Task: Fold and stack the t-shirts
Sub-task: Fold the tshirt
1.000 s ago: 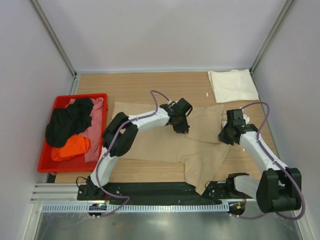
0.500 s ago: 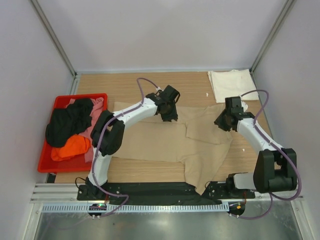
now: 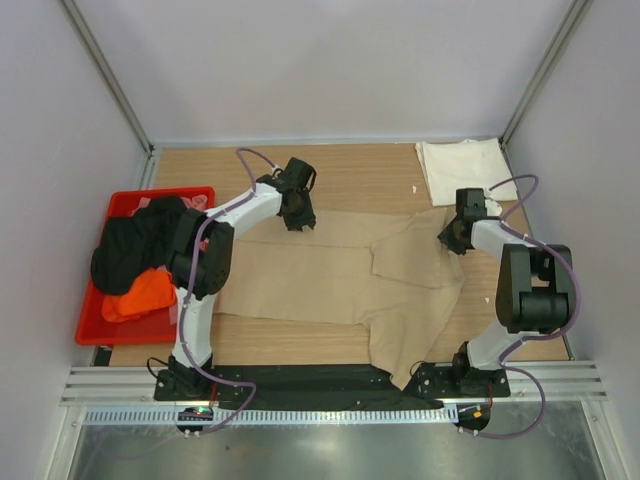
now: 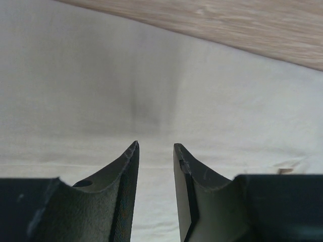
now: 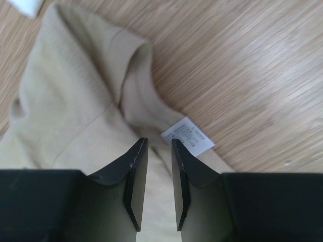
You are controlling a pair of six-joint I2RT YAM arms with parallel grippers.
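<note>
A tan t-shirt point(image 3: 320, 285) lies spread on the wooden table, its lower part hanging over the near edge. My left gripper point(image 3: 297, 215) hovers at the shirt's far edge, jaws a little apart and empty; the left wrist view shows tan cloth point(image 4: 101, 75) under the gripper point(image 4: 155, 147) and bare wood beyond it. My right gripper point(image 3: 452, 240) is at the shirt's right end. In the right wrist view the gripper point(image 5: 158, 142) is slightly open over the collar point(image 5: 136, 75), beside a white label point(image 5: 187, 135). A folded cream-white t-shirt point(image 3: 465, 170) lies at the far right.
A red bin point(image 3: 95, 330) at the left holds a black shirt point(image 3: 140, 245), an orange shirt point(image 3: 140, 295) and a pink shirt point(image 3: 195, 215). Bare wood point(image 3: 370, 175) shows beyond the tan shirt. Enclosure walls stand close on three sides.
My left gripper has moved from the middle of the tan shirt to its far edge, toward the left. My right gripper has moved a little farther back at the shirt's right end.
</note>
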